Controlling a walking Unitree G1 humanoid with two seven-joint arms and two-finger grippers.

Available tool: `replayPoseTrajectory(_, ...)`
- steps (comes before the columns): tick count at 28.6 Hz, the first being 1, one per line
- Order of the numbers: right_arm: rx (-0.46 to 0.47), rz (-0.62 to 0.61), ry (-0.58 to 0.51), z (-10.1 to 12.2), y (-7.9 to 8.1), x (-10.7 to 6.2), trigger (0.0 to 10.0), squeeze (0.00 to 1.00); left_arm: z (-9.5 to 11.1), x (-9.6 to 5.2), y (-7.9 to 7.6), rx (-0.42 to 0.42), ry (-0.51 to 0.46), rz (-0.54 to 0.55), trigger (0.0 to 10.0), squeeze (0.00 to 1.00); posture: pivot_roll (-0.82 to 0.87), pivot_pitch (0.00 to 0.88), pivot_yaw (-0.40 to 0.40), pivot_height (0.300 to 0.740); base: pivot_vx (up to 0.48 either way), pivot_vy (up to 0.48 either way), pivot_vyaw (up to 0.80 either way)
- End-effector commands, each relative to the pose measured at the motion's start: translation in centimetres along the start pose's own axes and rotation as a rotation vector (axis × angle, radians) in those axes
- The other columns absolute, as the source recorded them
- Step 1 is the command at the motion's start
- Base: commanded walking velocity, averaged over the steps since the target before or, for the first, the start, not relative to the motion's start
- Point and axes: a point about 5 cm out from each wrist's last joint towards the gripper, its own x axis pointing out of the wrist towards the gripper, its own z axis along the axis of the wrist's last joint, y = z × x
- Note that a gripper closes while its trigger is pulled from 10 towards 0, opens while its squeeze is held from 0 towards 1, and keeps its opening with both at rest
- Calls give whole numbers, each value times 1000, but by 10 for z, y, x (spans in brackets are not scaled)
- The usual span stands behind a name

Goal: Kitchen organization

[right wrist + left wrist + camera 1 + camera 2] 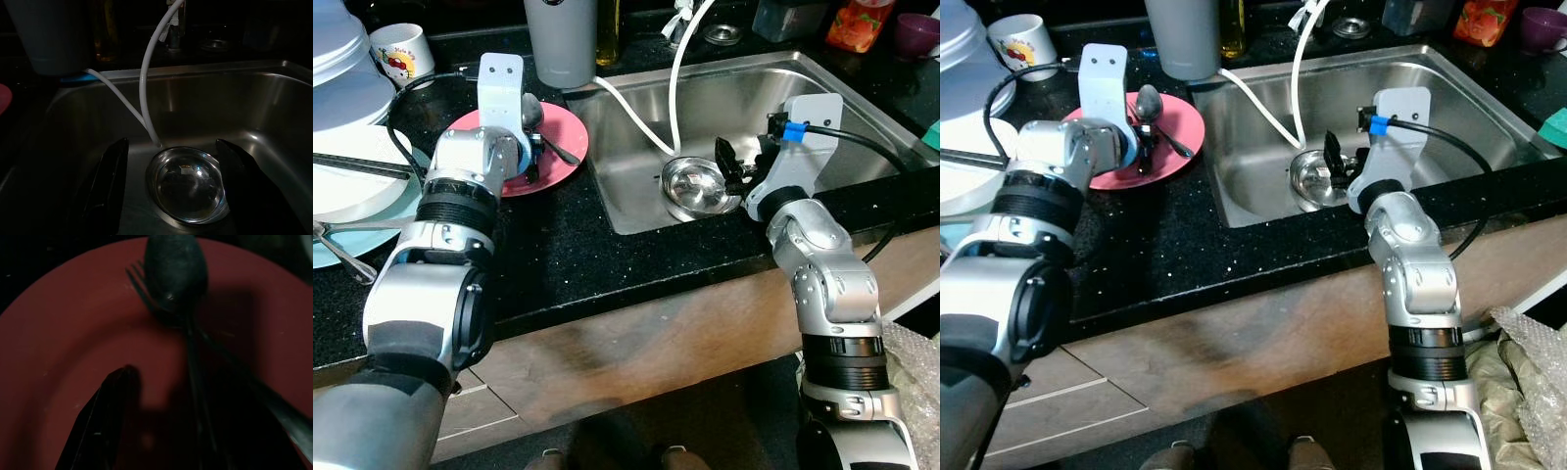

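right gripper (171,186) hangs inside the stainless sink (862,108), fingers spread wide either side of a small steel bowl (697,188) that sits on the sink floor, not touching it. bowl is upright and shiny; two white hoses (677,88) run down into the sink, one ending at the bowl's far rim. left gripper (530,155) is down over the pink plate (570,132) on the black speckled counter (607,264), just left of the sink. on the plate a spoon (176,267) lies bowl-down across a fork (142,281), handles crossing. left wrist view is dark: one black finger (105,416) sits just above the plate beside the spoon handle, the other is lost in shadow, so can't tell whether the left jaws are spread or closed. grey cup (561,39) stands behind the plate. white plates (352,166) stacked at far left with a cartoon mug (399,51) behind them, and a second spoon (342,257) at the counter's left edge.
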Motion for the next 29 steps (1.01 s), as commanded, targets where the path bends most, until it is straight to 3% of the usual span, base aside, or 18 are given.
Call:
replayPoseTrajectory(1, 0, -5, -9, 1, -1, 0, 10000, 0, -12, 4, -2, 22, 55, -19, 10000, 0, 25, 142, 8, 740, 0, 0, 0)
replayPoseTrajectory(6, 2, -9, -9, 1, -2, 0, 10000, 0, -13, 5, -2, 59, 56, -29, 10000, 0, 26, 140, 9, 740, 0, 0, 0)
replayPoseTrajectory(7, 4, -10, -9, 1, -2, 0, 10000, 0, -13, 5, -2, 65, 57, -29, 6549, 0, 27, 139, 9, 740, 0, 0, 0)
replayPoseTrajectory(8, 6, -11, -9, 0, -2, 0, 10000, 0, -13, 5, -1, 61, 70, -24, 2275, 0, 27, 139, 9, 740, 0, 0, 0)
replayPoseTrajectory(10, 7, -11, -9, 0, -2, 1, 10000, 0, -14, 5, -1, 58, 80, -23, 2275, 0, 27, 138, 9, 740, 0, 0, 0)
replayPoseTrajectory(11, 8, -11, -9, 0, -2, 1, 10000, 0, -14, 5, 0, 57, 84, -23, 0, 0, 28, 138, 10, 740, 0, 0, 0)
replayPoseTrajectory(29, 16, -13, -10, 0, -2, 1, 10000, 0, -11, 3, 9, 42, 109, -21, 0, 0, 27, 134, 9, 740, 0, 0, 0)
